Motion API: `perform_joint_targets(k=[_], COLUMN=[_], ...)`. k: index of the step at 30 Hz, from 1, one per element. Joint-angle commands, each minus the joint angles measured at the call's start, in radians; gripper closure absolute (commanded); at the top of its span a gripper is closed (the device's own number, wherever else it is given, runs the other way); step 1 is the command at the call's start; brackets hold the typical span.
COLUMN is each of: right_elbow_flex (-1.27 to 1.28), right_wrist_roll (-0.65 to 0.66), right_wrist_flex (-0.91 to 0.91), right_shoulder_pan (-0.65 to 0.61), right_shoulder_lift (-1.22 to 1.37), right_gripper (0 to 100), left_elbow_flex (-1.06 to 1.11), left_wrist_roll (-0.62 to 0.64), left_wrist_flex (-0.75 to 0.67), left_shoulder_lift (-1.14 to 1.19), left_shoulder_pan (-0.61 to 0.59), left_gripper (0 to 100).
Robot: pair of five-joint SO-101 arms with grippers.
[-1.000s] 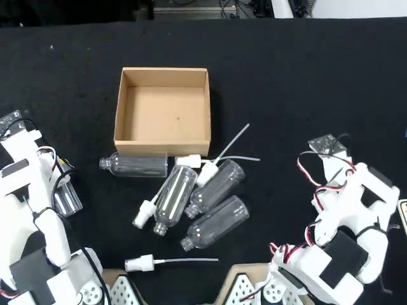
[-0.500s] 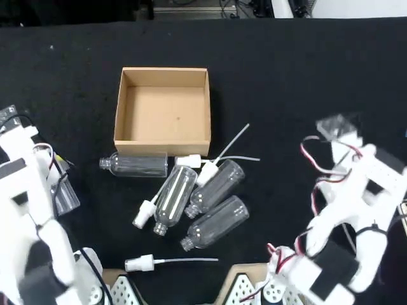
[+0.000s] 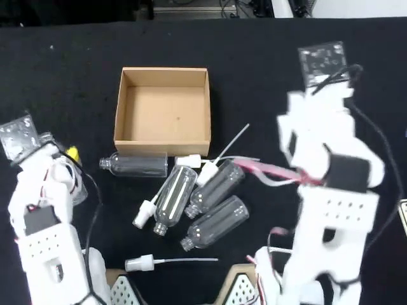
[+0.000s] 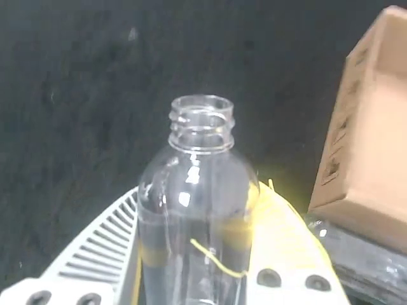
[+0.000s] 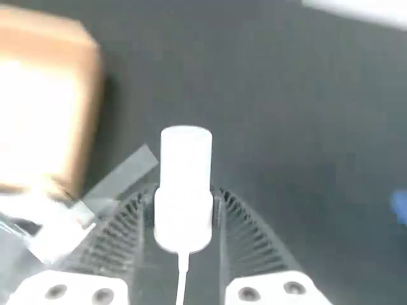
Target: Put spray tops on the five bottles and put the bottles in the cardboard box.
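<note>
**Fig. Capping the first bottle.** My left jaws are clamped round the body of an open bottle (image 4: pixel 202 152). Its threaded neck stands free beyond them, to the left of the cardboard box (image 3: pixel 164 108) and apart from it. My right jaws are closed on a spray top (image 5: pixel 186 165), with its thin dip tube running back between them. In the high view that arm stands raised over the desk (image 3: pixel 76 76), to the right of the box.

The box holds nothing yet. Four uncapped bottles (image 3: pixel 173 198) lie loosely grouped just in front of it, with loose tops (image 3: pixel 141 262) among and near them.

As I judge it, the step in hand is mating top to neck.
- **Alignment:** I need to bring the two arms together with the top's axis in line with the bottle's.
- **Tube first:** The tube tip must enter the mouth before the collar. A slight offset would catch it on the rim and bend it.
- **Seating:** Only once the collar sits square do I twist.
- **Grip:** The smooth clear wall may spin in the left jaws, so that grip must hold firm.
</note>
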Motion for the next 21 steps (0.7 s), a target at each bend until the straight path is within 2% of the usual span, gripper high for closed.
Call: perform_joint_targets(k=[1,6,10,17,21], right_elbow_flex=[-0.117,-0.111,-0.107,-0.107,-0.107], right_wrist_roll=[-0.144,-0.241,-0.307,-0.388,-0.408], right_wrist_flex=[-0.077,-0.267,-0.425,-0.666,-0.726], right_shoulder_pan=[-0.250,-0.454,-0.552,-0.592,-0.592], right_shoulder_lift=[-0.091,-0.090,-0.091,-0.091,-0.091], right_gripper=[98.8,98.8,98.8,98.8,98.8], left_elbow_flex=[0.041,0.136,0.211,0.236,0.298], left_wrist_roll=[0.008,0.003,0.003,0.005,0.011], left_wrist_flex=[-0.025,-0.026,-0.026,-0.184,-0.348], left_shoulder_lift=[-0.213,-0.463,-0.657,-0.612,-0.612], left_shoulder_pan=[0.036,0.119,0.194,0.262,0.317], left_gripper=[97,97,97,97,97])
